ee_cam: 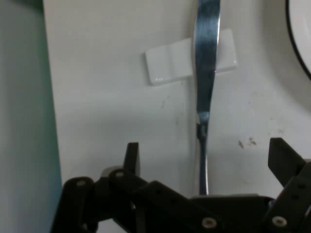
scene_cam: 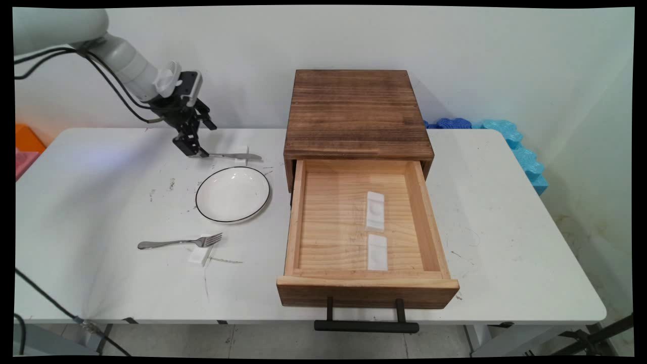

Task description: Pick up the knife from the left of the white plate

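A black two-finger gripper (scene_cam: 194,147) hangs low over the handle end of a table knife (scene_cam: 233,156) at the far left of the white worktop (scene_cam: 505,227). Its fingers (ee_cam: 132,156) are spread wide to either side of the handle, gripping nothing. The knife's blade lies across a small white rest (ee_cam: 167,65). Just nearer sits a white plate (scene_cam: 232,194) with a dark rim. Nearer again, a fork (scene_cam: 179,242) leans on another white rest (scene_cam: 200,254). To the right, a wooden box (scene_cam: 356,114) has its drawer (scene_cam: 364,288) pulled open.
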Tool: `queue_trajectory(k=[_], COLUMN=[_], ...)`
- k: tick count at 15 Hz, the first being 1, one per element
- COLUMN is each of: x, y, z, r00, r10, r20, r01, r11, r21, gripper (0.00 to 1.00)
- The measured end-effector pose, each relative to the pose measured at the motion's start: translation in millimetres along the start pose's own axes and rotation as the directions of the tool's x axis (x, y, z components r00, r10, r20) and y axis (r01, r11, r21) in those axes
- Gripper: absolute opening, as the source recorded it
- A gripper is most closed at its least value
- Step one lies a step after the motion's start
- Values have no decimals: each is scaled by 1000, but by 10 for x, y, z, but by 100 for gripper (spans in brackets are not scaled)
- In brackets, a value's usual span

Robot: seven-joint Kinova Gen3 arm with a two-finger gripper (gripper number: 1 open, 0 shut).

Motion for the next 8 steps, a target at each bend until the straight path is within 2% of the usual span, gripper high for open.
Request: queue_trajectory(k=[8], x=[-10], y=[-211], z=[400], r00=[999], r10=[44], r20=[-31], r01=[-45], r11=[997], r21=[-62], gripper=[100])
